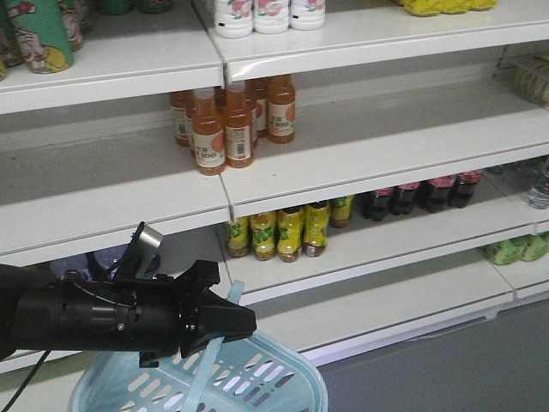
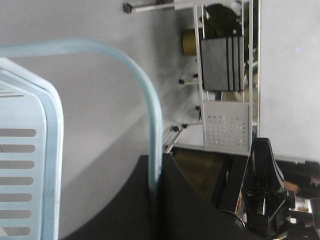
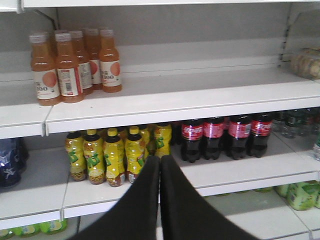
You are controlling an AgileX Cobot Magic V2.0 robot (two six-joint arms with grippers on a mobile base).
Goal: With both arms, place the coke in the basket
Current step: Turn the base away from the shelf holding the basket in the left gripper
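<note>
The main risk is a swinging basket (image 1: pixel 266 378). The left arm (image 1: pixel 94 313) carries it only by the handle (image 2: pixel 155 130), its jaws pinching the thin pale bar. The basket therefore hangs free below and could sway, tilt or slide through the grip if the arm moves sharply.

A second risk is a wrong pick. No coke can shows in any view. The right arm (image 3: pixel 172 210), jaws pressed together on nothing, faces a shelf (image 3: pixel 225 170) where the only red labels belong to dark cola bottles (image 3: pixel 220 136). Yellow bottles (image 3: pixel 107 155) stand beside them and orange bottles (image 3: pixel 70 65) a shelf higher. Jaws closed like this would likely knock a drink over rather than take it.

Only part of the basket's inside shows in the front view, and that part holds nothing. The rest is hidden behind the arm or cut off by the frame.
</note>
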